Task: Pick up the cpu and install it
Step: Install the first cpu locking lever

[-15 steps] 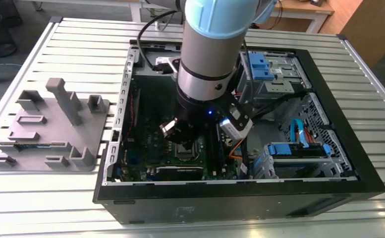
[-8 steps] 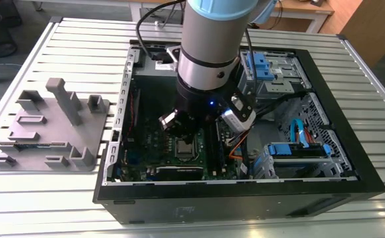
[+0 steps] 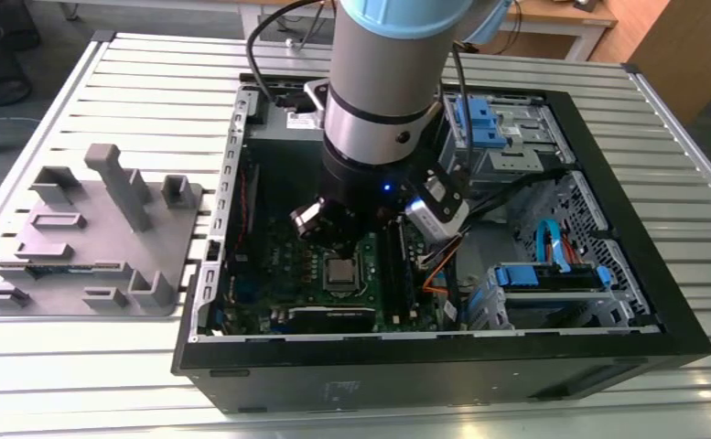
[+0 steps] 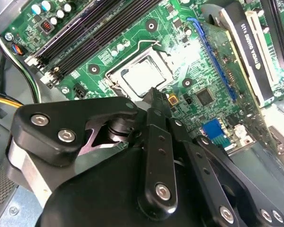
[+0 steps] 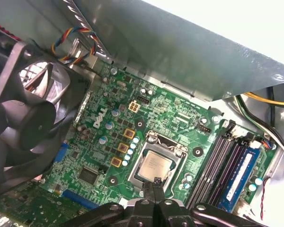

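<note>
Directly beneath the empty, pinched-together gripper (image 5: 154, 185), the cpu (image 5: 153, 167) flat in the motherboard (image 5: 104, 142) socket, apart.

Arm upright at upper centre of the exterior view

The grey-and-blue cylindrical robot arm (image 3: 382, 82) points straight down, its black wrist at mid-frame. The black two-finger metal gripper (image 5: 156, 185) sits at lower centre in both wrist views, fingertips pressed together with nothing between them.

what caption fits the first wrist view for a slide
Gripper with shut jaws above the cpu seated in the motherboard socket.
</note>
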Action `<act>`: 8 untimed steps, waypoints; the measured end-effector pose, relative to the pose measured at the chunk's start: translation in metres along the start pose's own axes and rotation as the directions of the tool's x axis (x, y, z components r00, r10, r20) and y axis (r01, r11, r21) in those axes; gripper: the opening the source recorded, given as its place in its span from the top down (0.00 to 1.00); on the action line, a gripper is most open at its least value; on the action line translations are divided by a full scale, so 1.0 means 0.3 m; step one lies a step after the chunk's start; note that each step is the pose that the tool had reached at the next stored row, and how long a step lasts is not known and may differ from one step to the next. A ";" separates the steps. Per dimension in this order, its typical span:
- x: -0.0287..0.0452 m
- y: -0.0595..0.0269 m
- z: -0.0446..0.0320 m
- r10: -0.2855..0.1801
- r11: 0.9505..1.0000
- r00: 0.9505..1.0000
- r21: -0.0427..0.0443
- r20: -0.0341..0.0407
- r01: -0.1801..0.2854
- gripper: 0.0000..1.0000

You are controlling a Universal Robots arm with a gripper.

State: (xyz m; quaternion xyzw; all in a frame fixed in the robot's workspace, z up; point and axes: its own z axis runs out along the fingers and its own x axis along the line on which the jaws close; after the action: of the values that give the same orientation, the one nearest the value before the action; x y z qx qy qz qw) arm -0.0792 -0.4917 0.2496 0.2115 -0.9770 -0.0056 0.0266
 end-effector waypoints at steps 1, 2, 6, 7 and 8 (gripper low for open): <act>0.000 0.000 0.000 0.000 1.000 1.000 0.000 0.000 0.000 0.89; 0.000 0.000 0.000 0.000 1.000 1.000 0.000 0.000 0.000 0.89; 0.000 0.000 -0.001 0.000 1.000 1.000 -0.003 0.001 0.000 0.89; 0.000 0.000 -0.001 0.000 1.000 1.000 -0.003 0.001 0.000 0.89; 0.000 0.000 -0.001 0.000 1.000 1.000 -0.003 0.001 0.000 0.89</act>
State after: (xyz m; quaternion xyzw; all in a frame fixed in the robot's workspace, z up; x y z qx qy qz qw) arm -0.0793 -0.4916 0.2498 0.2115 -0.9770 -0.0074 0.0262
